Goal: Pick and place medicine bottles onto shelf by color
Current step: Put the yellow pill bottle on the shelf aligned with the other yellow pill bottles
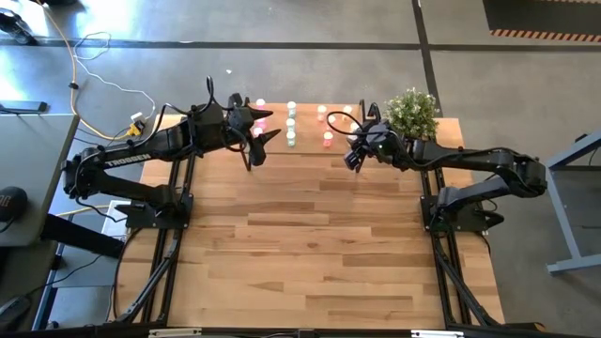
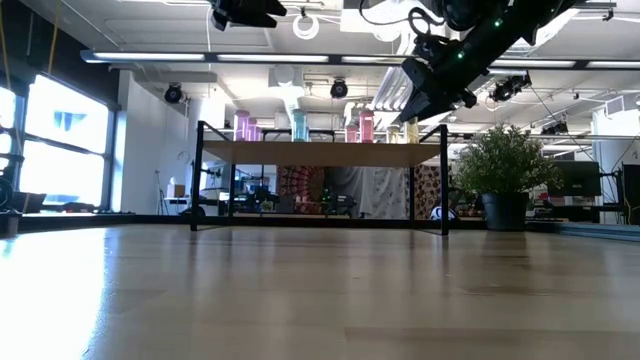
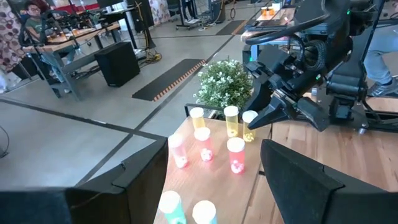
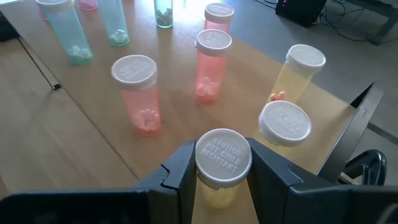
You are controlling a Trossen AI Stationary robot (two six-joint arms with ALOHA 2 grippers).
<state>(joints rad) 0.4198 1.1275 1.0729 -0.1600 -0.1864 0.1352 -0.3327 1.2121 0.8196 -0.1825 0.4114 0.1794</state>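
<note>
right end effector (image 4: 221,177) clamped on yellow bottle (image 4: 222,165) over shelf (image 2: 322,153) at 1 o'clock, left end effector (image 1: 259,134) wide open, empty, 11 o'clock

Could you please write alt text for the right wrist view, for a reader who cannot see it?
The right gripper clasps a pale yellow bottle with a white cap over the light-wood shelf. Two more yellow bottles stand beside it, three red-orange bottles stand beyond, and green bottles farther off.

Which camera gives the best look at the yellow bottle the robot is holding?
The right wrist view: the yellow bottle sits between the right gripper's fingers, cap lettering readable. The left wrist view shows it small and far off; the high view barely shows it, and the low view shows it small.
</note>
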